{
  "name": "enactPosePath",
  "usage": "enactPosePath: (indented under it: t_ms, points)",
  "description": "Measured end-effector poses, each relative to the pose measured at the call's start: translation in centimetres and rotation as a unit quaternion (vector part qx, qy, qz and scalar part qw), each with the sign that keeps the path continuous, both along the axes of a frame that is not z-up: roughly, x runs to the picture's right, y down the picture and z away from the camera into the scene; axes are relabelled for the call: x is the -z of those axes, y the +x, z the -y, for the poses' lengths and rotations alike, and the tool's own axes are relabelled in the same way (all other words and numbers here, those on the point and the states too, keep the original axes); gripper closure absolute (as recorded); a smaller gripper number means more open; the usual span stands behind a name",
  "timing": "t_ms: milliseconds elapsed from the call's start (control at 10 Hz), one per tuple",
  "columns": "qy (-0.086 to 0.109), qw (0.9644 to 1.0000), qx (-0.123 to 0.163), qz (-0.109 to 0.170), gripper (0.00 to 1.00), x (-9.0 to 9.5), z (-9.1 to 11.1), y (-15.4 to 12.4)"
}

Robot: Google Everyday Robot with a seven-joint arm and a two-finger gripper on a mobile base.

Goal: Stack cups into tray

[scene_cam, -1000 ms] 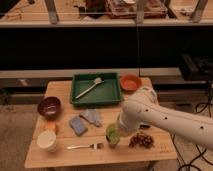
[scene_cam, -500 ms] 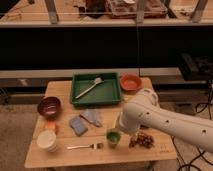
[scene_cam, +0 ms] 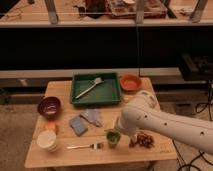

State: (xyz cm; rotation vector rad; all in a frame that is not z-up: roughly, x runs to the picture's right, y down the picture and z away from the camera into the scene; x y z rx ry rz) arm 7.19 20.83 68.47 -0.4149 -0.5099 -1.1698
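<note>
1. The orange bowl [scene_cam: 130, 82] sits just right of the tray [scene_cam: 107, 93], and the maroon bowl [scene_cam: 49, 106] lies off the tray's front-left corner.
2. A pale utensil [scene_cam: 92, 86] lies slantwise inside the tray. In front of the tray are a grey crumpled cloth [scene_cam: 92, 116], a blue sponge [scene_cam: 77, 125] and, farther forward, a fork [scene_cam: 85, 146].
3. My arm [scene_cam: 165, 125] comes in from the tray's front-right and hides the table there.
4. The pale green cup [scene_cam: 113, 138] stands upright outside the tray, in front of its right end. My gripper [scene_cam: 116, 130] is right at the cup's rim; it is open, not clamped.
5. The cream-white cup [scene_cam: 48, 141] stands front-left of the tray, well apart from my gripper.

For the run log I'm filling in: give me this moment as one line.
end effector: at green cup, table front | tray: one utensil, no cups | white cup: front left
</note>
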Motion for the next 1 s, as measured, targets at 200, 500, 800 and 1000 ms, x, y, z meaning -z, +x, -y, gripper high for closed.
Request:
enactPosePath:
  t_ms: [200, 500, 800, 1000]
  points:
    - [-0.006, 0.9999, -0.007, -0.013, 0.44, -1.0, -0.4, 0.2]
    - [-0.014, 0.9995, -0.014, -0.027, 0.45, -1.9, -0.5, 0.5]
    - [-0.025, 0.9991, -0.017, -0.029, 0.45, -2.8, -1.1, 0.3]
    - [-0.034, 0.9988, -0.023, -0.026, 0.45, -4.1, -2.2, 0.3]
